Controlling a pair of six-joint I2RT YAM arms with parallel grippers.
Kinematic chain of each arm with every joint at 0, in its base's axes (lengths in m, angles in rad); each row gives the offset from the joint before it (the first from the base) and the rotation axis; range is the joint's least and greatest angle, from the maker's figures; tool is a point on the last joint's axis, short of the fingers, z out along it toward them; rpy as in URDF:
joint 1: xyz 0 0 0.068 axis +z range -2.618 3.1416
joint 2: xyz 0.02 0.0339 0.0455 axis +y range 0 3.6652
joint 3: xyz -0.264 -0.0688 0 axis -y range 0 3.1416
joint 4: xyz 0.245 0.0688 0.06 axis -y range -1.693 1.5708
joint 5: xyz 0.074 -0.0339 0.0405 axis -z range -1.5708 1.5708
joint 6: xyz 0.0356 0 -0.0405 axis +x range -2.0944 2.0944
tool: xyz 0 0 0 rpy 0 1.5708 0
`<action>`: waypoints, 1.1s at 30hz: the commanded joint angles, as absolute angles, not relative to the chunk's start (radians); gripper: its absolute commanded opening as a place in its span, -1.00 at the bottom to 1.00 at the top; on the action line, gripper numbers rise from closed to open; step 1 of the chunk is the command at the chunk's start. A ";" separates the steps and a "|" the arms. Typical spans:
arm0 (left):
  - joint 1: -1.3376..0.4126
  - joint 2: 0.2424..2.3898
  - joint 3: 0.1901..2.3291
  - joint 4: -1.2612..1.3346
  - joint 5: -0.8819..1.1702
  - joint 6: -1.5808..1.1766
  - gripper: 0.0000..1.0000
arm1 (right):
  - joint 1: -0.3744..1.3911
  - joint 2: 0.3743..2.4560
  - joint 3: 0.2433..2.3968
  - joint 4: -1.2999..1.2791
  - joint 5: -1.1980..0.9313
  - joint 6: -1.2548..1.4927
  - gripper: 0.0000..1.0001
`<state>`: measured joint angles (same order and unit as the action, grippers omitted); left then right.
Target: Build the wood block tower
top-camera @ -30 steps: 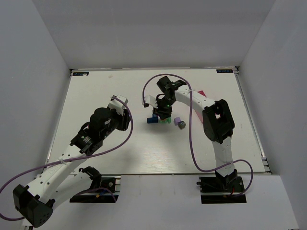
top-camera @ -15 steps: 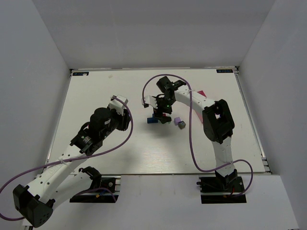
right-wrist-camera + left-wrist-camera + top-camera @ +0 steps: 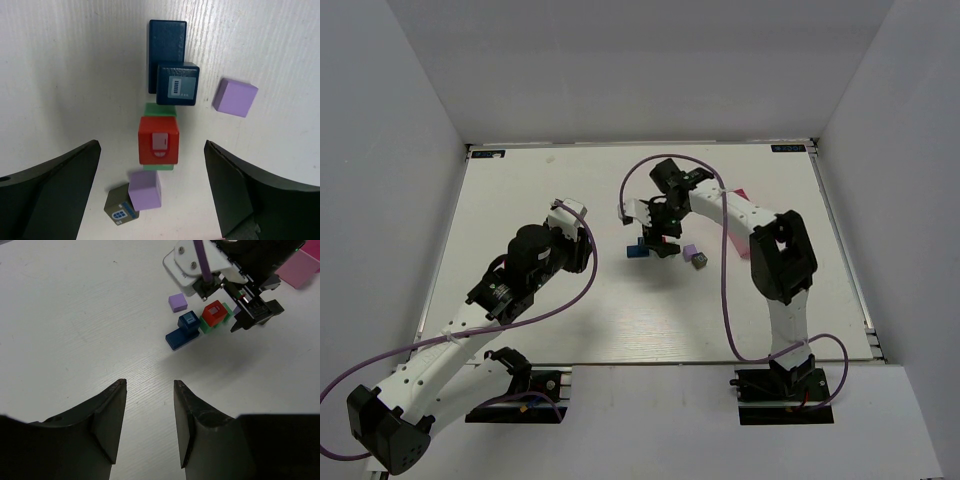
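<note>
So far the wood block tower, in the middle of the table, is only red block on green block and blue cube on navy bar, others loose, beneath the spread, empty right gripper; left gripper half-parted, idle.

The wood block tower is seen by all: distantly overhead, closely straight down from the right wrist, obliquely from the left.

R gripper hangs over block cluster near middle of table; L gripper well apart, left side.
</note>
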<state>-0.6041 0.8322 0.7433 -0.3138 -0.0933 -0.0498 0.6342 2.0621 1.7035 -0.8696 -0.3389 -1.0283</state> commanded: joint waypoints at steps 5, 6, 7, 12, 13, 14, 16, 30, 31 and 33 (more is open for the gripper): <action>-0.600 0.818 0.738 -0.313 -0.092 -0.055 0.06 | 0.627 1.892 1.692 -0.862 -0.333 -1.017 0.80; -0.600 0.818 0.738 -0.313 -0.101 -0.055 0.06 | 0.627 1.884 1.683 -0.858 -0.325 -1.016 0.80; -0.600 0.818 0.738 -0.313 -0.101 -0.055 0.06 | 0.626 1.875 1.675 -0.851 -0.318 -1.011 0.80; -0.600 0.818 0.738 -0.313 -0.101 -0.055 0.14 | 0.615 1.769 1.550 -0.668 -0.163 -0.919 0.80; -0.600 0.818 0.738 -0.304 -0.101 -0.055 0.20 | 0.612 1.732 1.525 -0.588 -0.141 -0.840 0.80; -0.600 0.831 0.738 -0.304 -0.101 -0.055 0.22 | 0.606 1.714 1.459 -0.559 -0.127 -0.812 0.80; -0.600 0.863 0.738 -0.292 -0.112 -0.055 0.27 | 0.578 1.651 1.418 -0.447 -0.080 -0.709 0.80; -0.626 1.511 1.251 -0.454 -0.150 -0.270 0.15 | 0.434 1.462 1.255 -0.449 -0.244 -0.301 -1.00; -0.636 1.584 1.308 -0.468 -0.150 -0.297 0.10 | 0.419 1.433 1.238 -0.443 -0.265 -0.289 -1.00; -0.646 1.658 1.368 -0.505 -0.163 -0.331 0.03 | 0.397 1.411 1.209 -0.425 -0.285 -0.258 -1.00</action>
